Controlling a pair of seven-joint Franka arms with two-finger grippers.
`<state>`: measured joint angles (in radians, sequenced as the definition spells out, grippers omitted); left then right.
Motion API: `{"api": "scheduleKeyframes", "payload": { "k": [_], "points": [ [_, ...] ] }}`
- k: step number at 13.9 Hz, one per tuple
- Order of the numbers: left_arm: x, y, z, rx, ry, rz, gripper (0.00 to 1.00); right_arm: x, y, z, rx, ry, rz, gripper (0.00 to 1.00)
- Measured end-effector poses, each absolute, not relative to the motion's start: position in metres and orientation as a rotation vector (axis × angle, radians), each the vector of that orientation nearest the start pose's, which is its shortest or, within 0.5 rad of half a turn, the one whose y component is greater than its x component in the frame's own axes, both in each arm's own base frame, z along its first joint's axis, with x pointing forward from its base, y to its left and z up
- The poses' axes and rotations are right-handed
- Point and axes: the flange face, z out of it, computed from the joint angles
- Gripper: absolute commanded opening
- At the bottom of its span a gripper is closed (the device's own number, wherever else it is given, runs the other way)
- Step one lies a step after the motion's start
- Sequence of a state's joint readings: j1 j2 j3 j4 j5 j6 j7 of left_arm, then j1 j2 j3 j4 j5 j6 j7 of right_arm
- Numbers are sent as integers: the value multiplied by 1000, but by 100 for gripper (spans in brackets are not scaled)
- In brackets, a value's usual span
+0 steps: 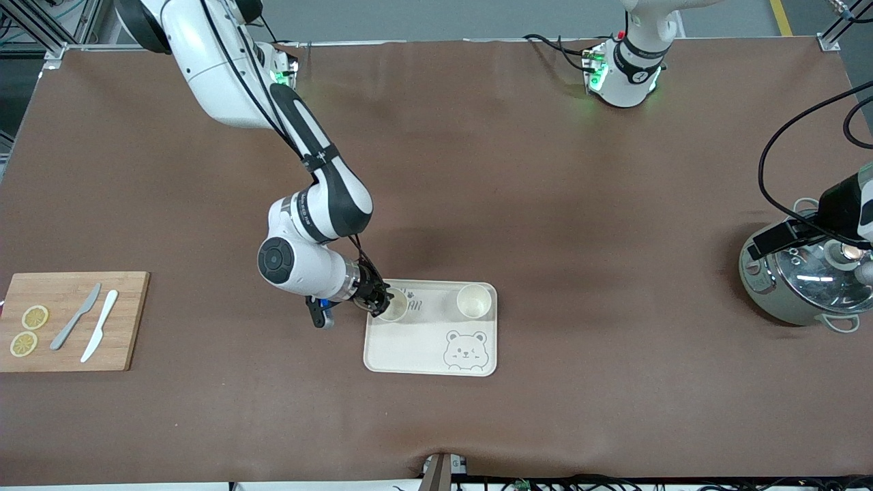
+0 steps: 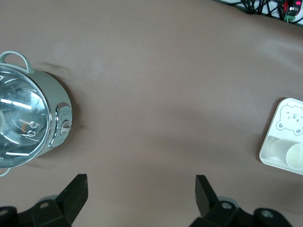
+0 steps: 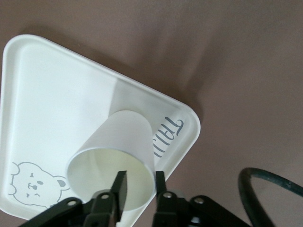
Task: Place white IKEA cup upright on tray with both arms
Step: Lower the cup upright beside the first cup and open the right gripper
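One white cup (image 1: 474, 301) already stands upright on the bear tray (image 1: 416, 348) near the desk's front edge, and the right tool (image 1: 379, 297) has let go of a second cup's (image 1: 394, 304) rim there, its fingers still either side of it, while the left tool (image 2: 141, 191) waits open by the pot (image 1: 798, 279).

I see tray (image 1: 409, 348): flat cream rectangle, rounded corners, grey bear face, on tabletop | white cup (image 1: 395, 305): upright on tray corner toward right arm's end, rim released, between right hand's opened fingers | second white cup (image 1: 474, 301): upright, tray's other corner, same edge, standing free
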<state>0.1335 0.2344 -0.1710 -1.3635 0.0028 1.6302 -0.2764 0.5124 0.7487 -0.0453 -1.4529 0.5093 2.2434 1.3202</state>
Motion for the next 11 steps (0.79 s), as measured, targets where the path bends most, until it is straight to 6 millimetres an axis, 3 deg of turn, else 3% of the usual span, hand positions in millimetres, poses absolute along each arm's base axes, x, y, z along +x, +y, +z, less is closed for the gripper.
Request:
{"api": "scheduleKeyframes", "payload": {
  "k": [1, 2, 7, 9, 11],
  "points": [
    [629, -10, 591, -3158, -386, -36, 100, 642, 346, 248, -2389, 1553, 379, 64],
    [628, -10, 591, -3157, -386, -22, 100, 642, 346, 248, -2389, 1553, 379, 100],
    [626, -10, 589, -3155, -385, 0, 100, 645, 349, 266, -2429, 1510, 344, 100],
    [626, -10, 588, -3155, -385, 1, 100, 650, 344, 292, -2513, 1476, 341, 100],
    [626, -10, 588, -3155, -385, 2, 100, 654, 332, 331, -2586, 1460, 421, 100]
  ]
}}
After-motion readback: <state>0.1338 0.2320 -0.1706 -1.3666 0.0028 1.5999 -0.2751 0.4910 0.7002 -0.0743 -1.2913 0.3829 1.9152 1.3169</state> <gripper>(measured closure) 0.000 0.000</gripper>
